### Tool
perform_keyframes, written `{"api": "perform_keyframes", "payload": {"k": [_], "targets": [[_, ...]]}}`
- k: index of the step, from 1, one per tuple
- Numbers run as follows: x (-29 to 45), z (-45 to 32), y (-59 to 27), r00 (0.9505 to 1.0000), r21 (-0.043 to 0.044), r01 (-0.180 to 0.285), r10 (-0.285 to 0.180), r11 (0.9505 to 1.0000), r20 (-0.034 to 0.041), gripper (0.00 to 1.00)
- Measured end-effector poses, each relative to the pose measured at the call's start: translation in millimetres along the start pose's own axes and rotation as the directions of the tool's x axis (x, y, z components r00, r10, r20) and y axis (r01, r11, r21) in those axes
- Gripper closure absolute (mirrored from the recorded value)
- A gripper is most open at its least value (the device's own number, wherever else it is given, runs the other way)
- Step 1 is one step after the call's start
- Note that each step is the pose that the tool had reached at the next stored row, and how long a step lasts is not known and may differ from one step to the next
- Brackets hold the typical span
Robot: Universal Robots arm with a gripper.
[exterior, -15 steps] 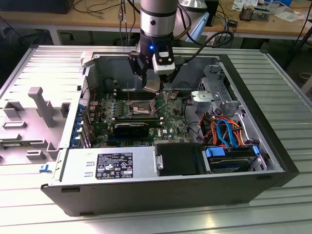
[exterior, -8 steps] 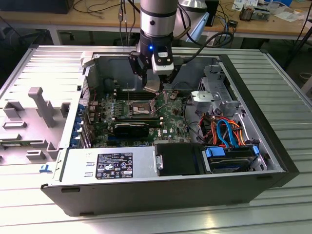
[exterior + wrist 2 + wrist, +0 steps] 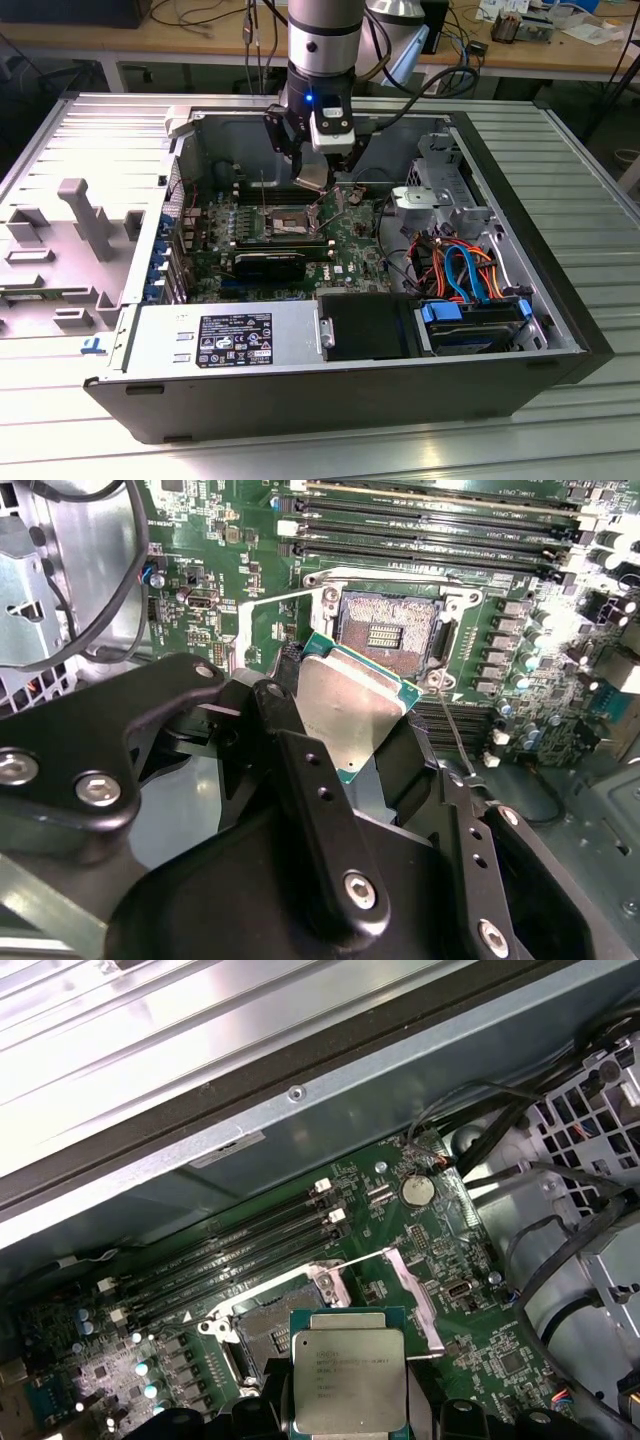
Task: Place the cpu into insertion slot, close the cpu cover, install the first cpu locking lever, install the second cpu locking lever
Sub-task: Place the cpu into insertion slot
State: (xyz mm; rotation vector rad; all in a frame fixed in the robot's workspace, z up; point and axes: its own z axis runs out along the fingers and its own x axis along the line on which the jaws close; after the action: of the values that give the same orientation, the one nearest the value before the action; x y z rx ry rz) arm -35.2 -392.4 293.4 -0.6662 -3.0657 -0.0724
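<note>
My gripper [image 3: 313, 182] is shut on the cpu [image 3: 312, 176], a flat square chip with a silver-grey top. It hangs inside the open computer case, a little above the motherboard. In the second wrist view the cpu [image 3: 350, 700] sits tilted between two black fingers [image 3: 300, 750], just short of the insertion slot [image 3: 390, 632], whose dark square is uncovered. In the first wrist view the cpu [image 3: 350, 1370] overlaps one edge of the insertion slot [image 3: 258, 1325]. The cpu cover [image 3: 412, 1295] stands raised beside the slot, seen nearly edge-on. A thin wire lever [image 3: 452, 730] sticks up near the slot.
Long memory slots [image 3: 430, 525] run along one side of the socket. A black card [image 3: 270, 265], the power supply [image 3: 225, 340] and a drive bay with blue and orange cables [image 3: 465, 270] stand around it. The case walls [image 3: 560, 300] enclose the space.
</note>
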Motion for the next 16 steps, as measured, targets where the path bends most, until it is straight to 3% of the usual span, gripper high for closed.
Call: {"api": "perform_keyframes", "payload": {"k": [16], "targets": [[0.0,1.1,0.0,0.9993,-0.0005,-0.037,0.037,0.9993,0.0016,0.45]]}}
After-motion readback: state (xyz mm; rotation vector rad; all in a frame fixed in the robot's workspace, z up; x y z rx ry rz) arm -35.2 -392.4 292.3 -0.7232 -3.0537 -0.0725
